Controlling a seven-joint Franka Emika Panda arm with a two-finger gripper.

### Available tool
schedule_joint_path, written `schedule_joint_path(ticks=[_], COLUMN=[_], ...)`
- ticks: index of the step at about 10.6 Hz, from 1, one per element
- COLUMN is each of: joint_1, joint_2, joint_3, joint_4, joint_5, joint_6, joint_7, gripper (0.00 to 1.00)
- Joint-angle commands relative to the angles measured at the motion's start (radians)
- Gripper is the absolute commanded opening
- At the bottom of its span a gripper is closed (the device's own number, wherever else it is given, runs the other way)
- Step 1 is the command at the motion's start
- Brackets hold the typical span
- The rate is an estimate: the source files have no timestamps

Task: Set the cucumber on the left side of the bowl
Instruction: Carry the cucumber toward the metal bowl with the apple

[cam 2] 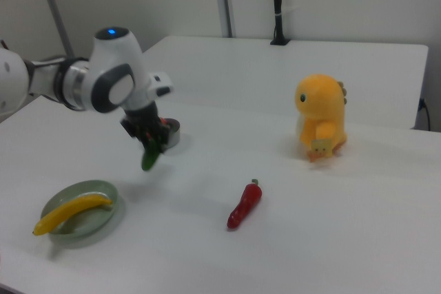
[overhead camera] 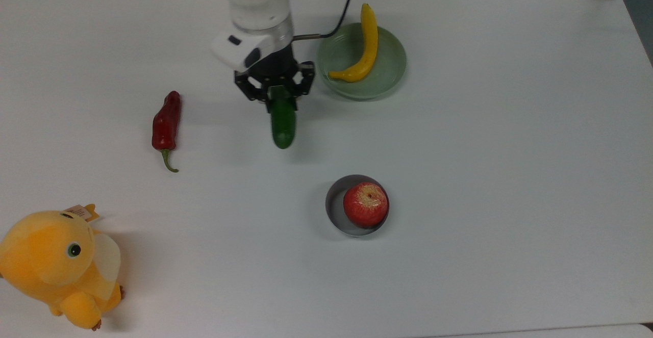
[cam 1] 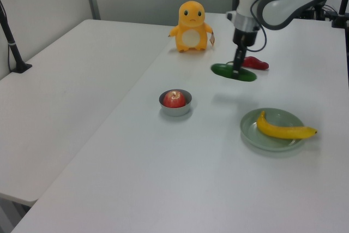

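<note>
claw (overhead camera: 278, 95) pointing down, gripping cucumber (overhead camera: 283, 123) aloft

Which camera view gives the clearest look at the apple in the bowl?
The top view: it looks down on the round red apple filling the small grey bowl. In the left view, the bowl wall hides the apple's lower half. In the right view, the arm blocks it.

no readable text, plush toy's (overhead camera: 58, 266) tag too small to read
</note>
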Motion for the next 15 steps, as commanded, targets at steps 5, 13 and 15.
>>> schedule_joint_path(ticks=[5, 13, 15], joint_1=[0.024, 0.125, 0.127], joint_2=[0.038, 0.285, 0.317], joint_3=[0.18, 0.178, 0.178], joint_4=[0.13, 0.205, 0.207], joint_5=[0.067, 0.047, 0.045], joint_6=[0.203, 0.51, 0.527], joint_7=[0.084, 0.151, 0.151], gripper=[0.19, 0.27, 0.31])
